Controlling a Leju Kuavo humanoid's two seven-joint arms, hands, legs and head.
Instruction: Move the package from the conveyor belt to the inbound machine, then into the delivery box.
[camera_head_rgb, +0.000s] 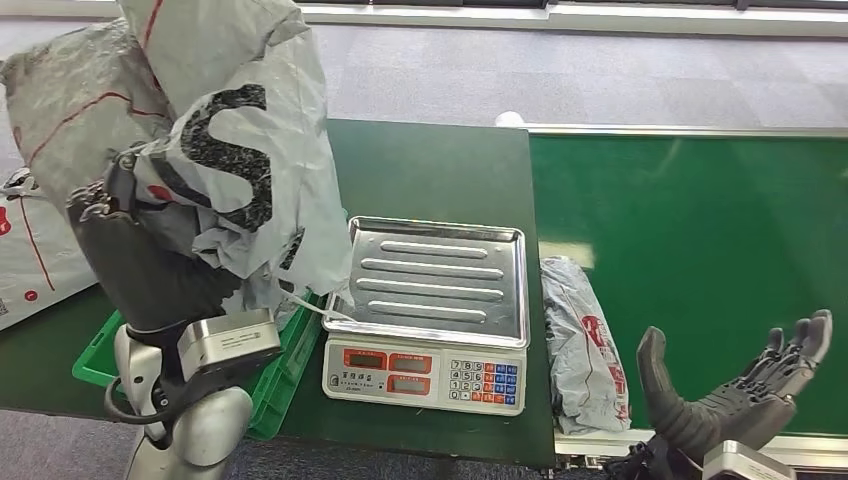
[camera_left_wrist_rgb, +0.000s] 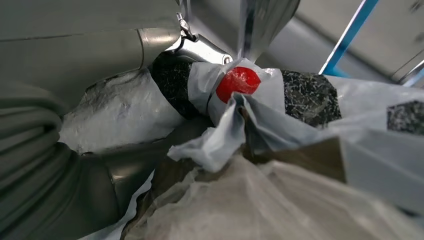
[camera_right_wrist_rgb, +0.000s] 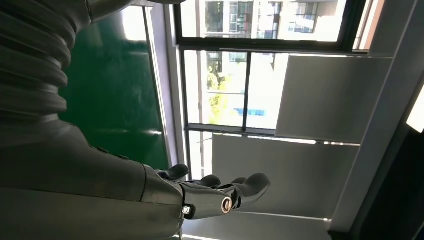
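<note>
My left hand (camera_head_rgb: 118, 205) grips a large grey plastic package (camera_head_rgb: 215, 120) with black lettering and red marks, held high above the green crate (camera_head_rgb: 290, 365) at the table's left. Up close in the left wrist view the crumpled package (camera_left_wrist_rgb: 280, 150) wraps over the hand (camera_left_wrist_rgb: 55, 165). The inbound machine, a steel-topped scale (camera_head_rgb: 437, 283) with a keypad, stands bare just right of the package. A second grey package (camera_head_rgb: 585, 345) lies on the green conveyor belt (camera_head_rgb: 700, 230) beside the scale. My right hand (camera_head_rgb: 745, 390) hovers open, palm up, over the belt's near edge; its fingers (camera_right_wrist_rgb: 220, 192) are spread.
Another grey package (camera_head_rgb: 30, 260) lies at the far left of the dark green table (camera_head_rgb: 440, 170). The belt's metal rail (camera_head_rgb: 690, 131) runs along its far side. Grey carpet lies beyond. Windows appear in the right wrist view.
</note>
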